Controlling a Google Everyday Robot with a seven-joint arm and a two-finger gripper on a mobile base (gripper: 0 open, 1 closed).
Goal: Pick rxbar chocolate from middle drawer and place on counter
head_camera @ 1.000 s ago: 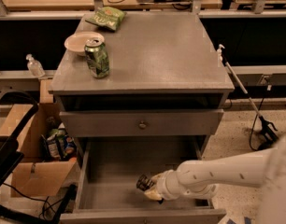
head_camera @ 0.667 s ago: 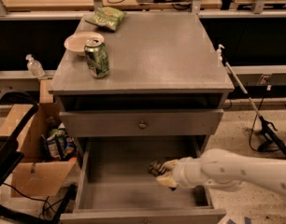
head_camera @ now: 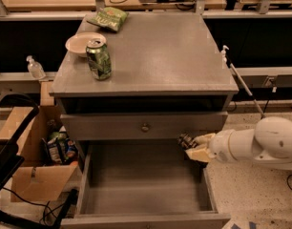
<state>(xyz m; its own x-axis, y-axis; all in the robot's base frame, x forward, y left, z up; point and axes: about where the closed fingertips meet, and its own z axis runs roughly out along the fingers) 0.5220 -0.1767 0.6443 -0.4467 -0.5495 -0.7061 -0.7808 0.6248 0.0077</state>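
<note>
The middle drawer point(head_camera: 145, 219) is pulled out under the grey cabinet and its grey floor is bare. My gripper point(head_camera: 189, 144) hangs over the drawer's back right corner, just below the upper drawer front, on a white arm point(head_camera: 260, 144) that reaches in from the right. It is shut on the rxbar chocolate point(head_camera: 185, 140), a small dark bar with pale lines that shows between the fingers. The counter point(head_camera: 174, 51) is the grey cabinet top above.
A green soda can point(head_camera: 99, 59), a white bowl point(head_camera: 79, 43) and a green chip bag point(head_camera: 108, 18) sit on the counter's left side. The upper drawer front with a knob point(head_camera: 145, 127) is closed. A cardboard box point(head_camera: 36, 175) stands left of the drawer.
My gripper has risen from the drawer floor with the dark bar in it and moved up and right, to the level of the upper drawer front.
</note>
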